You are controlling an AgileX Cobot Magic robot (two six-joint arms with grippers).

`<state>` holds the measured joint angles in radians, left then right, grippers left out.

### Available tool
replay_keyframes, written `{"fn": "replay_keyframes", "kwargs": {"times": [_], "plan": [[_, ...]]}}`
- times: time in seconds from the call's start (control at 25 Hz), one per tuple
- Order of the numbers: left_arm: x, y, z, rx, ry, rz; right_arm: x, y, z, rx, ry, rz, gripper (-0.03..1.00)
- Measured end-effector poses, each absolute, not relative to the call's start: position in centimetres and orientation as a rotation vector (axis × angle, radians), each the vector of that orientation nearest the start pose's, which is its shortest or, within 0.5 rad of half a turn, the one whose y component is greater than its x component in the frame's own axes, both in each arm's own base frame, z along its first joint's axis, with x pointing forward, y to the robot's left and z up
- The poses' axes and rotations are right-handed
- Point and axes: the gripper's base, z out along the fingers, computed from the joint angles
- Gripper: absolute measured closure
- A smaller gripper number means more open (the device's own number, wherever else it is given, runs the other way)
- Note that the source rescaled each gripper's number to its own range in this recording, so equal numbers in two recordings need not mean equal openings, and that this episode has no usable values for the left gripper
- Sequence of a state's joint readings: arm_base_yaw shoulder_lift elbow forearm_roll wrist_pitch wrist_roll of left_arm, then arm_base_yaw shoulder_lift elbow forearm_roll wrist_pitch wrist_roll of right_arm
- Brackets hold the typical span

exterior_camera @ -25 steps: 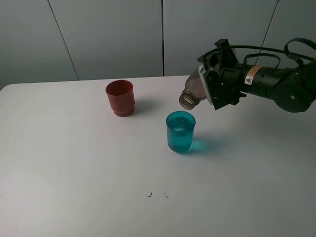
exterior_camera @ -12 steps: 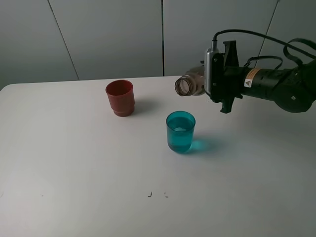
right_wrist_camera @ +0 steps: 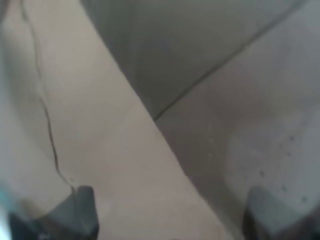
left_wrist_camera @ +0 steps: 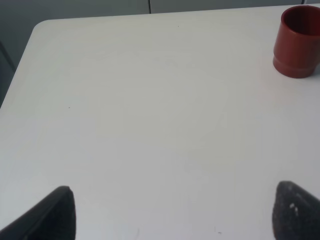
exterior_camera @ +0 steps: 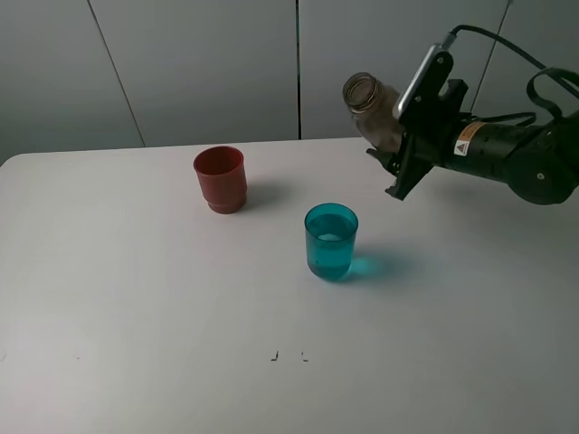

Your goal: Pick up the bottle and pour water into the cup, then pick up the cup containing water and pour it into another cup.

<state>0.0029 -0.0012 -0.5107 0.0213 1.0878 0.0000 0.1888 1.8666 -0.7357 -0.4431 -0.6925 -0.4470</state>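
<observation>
Exterior high view: tipped the bottle (exterior_camera: 375,108) back up since a second ago. Mouth then low and just above the rim of the teal cup (exterior_camera: 331,240), now raised, aimed toward 10 o'clock, and farther back. Pinched around its body by the right pincer (exterior_camera: 398,136), clamped firmly, with neck and open mouth sticking out past the fingers. Held in the air, well clear of the worktop (exterior_camera: 136,316). Found at about 1 o'clock from the teal cup, well apart from it. Teal cup upright near mid-worktop, a pale glint inside, in the same spot as a second ago. Red cup (exterior_camera: 220,178) upright at the teal cup's 10 o'clock, well apart, likewise unmoved.

Left wrist view: left pincer (left_wrist_camera: 175,220) spread wide, nothing between its two dark fingertips (left_wrist_camera: 55,215), poised over bare worktop (left_wrist_camera: 150,125). Red cup (left_wrist_camera: 299,41) upright far ahead of the pincer, off to one side, partly cut by the frame.

Right wrist view: badly blurred. Two dark fingertips (right_wrist_camera: 80,210) just made out, with grey wall panels and a pale surface smeared beyond. Cannot trace the bottle's outline here.
</observation>
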Motion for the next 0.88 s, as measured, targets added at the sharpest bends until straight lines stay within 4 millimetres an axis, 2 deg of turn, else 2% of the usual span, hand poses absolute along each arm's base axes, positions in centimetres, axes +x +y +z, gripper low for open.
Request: {"fn": "replay_keyframes", "kwargs": {"times": [0.24,0.48,0.88], "plan": [[-0.7,0.2,27.8,-0.004,2.059,0.027,34.1,6.3,14.3,-0.746,1.795,0.016,0.96],[-0.7,0.2,27.8,-0.004,2.059,0.027,34.6,4.5,14.6,-0.493,1.836,0.131,0.96],[-0.7,0.2,27.8,-0.004,2.059,0.027,38.8,4.3,12.3,-0.415,1.849,0.202,0.96]]}}
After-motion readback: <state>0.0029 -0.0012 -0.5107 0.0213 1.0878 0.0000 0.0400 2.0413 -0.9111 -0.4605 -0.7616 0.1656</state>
